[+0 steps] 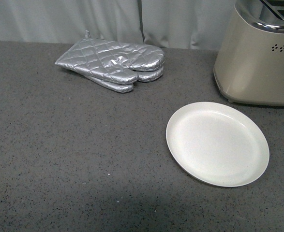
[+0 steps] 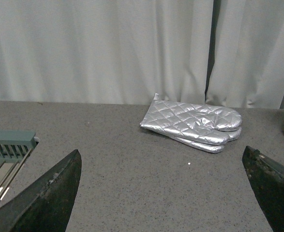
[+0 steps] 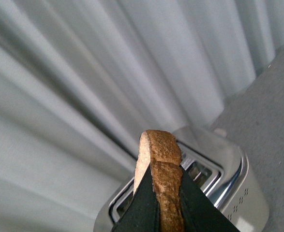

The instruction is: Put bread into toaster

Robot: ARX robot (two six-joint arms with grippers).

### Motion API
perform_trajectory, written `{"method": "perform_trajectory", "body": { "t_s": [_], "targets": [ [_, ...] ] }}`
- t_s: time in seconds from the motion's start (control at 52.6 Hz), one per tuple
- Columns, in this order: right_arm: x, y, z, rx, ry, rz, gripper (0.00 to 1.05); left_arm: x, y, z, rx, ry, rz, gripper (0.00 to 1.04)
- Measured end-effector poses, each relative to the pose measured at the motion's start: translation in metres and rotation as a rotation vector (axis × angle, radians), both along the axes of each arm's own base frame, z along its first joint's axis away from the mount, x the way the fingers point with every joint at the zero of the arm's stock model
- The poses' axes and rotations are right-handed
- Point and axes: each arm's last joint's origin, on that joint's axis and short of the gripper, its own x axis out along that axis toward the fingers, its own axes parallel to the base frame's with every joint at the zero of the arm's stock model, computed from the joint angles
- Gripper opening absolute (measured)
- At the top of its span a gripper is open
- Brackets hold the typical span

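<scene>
In the right wrist view my right gripper is shut on the bread, seen edge-on with its brown crust between the two black fingers. It is held above the toaster, whose chrome top and dark slots lie just behind the slice. In the front view the beige toaster stands at the far right, cut off by the frame; neither arm shows there. My left gripper is open and empty, low over the grey table, its black fingers wide apart.
A round white plate lies bare in front of the toaster. Silver quilted oven mitts lie at the back centre, also in the left wrist view. A grey-green rack shows at one edge. Grey curtain closes the back.
</scene>
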Motion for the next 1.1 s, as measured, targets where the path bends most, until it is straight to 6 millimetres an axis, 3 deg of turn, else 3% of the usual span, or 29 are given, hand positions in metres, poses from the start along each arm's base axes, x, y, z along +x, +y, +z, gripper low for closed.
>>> {"method": "perform_trajectory", "body": {
  "t_s": [0.095, 0.304, 0.722, 1.102],
  "targets": [
    [0.022, 0.004, 0.010, -0.079, 0.010, -0.118, 0.02, 0.000, 0.000, 0.000, 0.000, 0.000, 0.000, 0.98],
    [0.061, 0.007, 0.006, -0.251, 0.053, -0.293, 0.02, 0.000, 0.000, 0.000, 0.000, 0.000, 0.000, 0.98],
    [0.096, 0.005, -0.030, -0.345, 0.194, -0.367, 0.02, 0.000, 0.000, 0.000, 0.000, 0.000, 0.000, 0.98],
    [0.111, 0.008, -0.039, -0.350, 0.230, -0.388, 0.02, 0.000, 0.000, 0.000, 0.000, 0.000, 0.000, 0.98]
  ]
}}
